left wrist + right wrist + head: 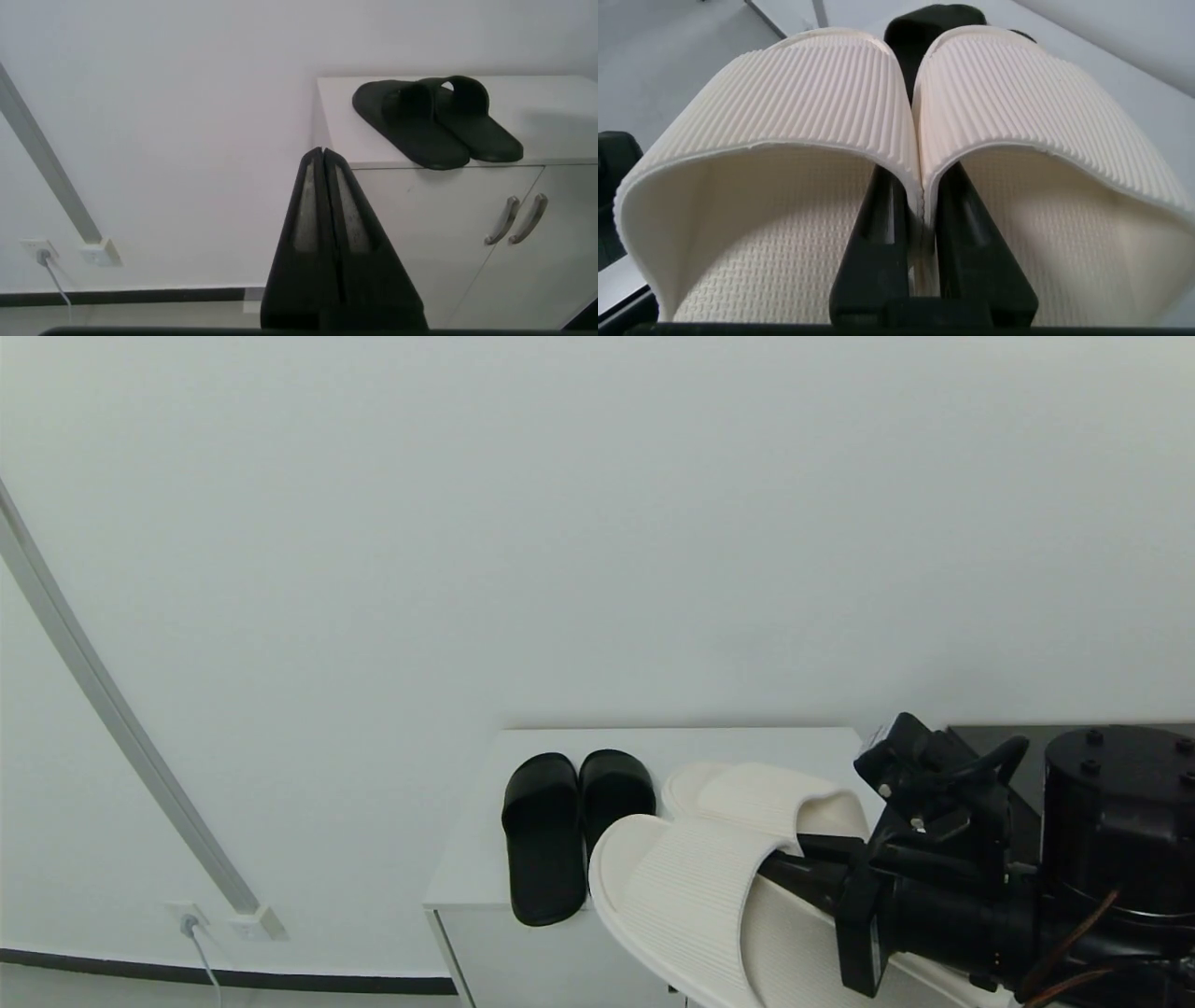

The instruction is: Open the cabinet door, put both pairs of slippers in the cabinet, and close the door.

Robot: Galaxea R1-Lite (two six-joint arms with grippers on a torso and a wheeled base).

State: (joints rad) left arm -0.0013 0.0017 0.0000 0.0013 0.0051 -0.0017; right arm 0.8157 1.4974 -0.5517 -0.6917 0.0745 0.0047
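- White wall (597, 523) backs the scene; a grey cable duct (119, 709) runs diagonally down it to a wall socket (187, 917) with a plug in it, above a dark skirting strip (233, 978).
- Cabinet (476, 840): white, set against the wall. Both front doors (420, 243) are closed, with two metal handles (503, 221) side by side at the centre seam.
- Black slippers (546, 840): the pair lies flat on the cabinet top, side by side and touching, toward its left end, heels at the front edge.
- White slippers (709, 887): ribbed pair, just to the right of the black pair, over the right part of the cabinet top. The nearer slipper projects past the front edge. Contact with the top cannot be determined.
- Right gripper (921, 224): one of its fingers (878, 261) sits inside each white slipper, under the strap; together they pinch the two adjoining inner walls, holding the pair as one unit.
- Left gripper (323, 154): holds nothing; fingers (308, 215) pressed together. It hangs to the left of the cabinet, well apart from the black pair, tips at the level of the cabinet top.
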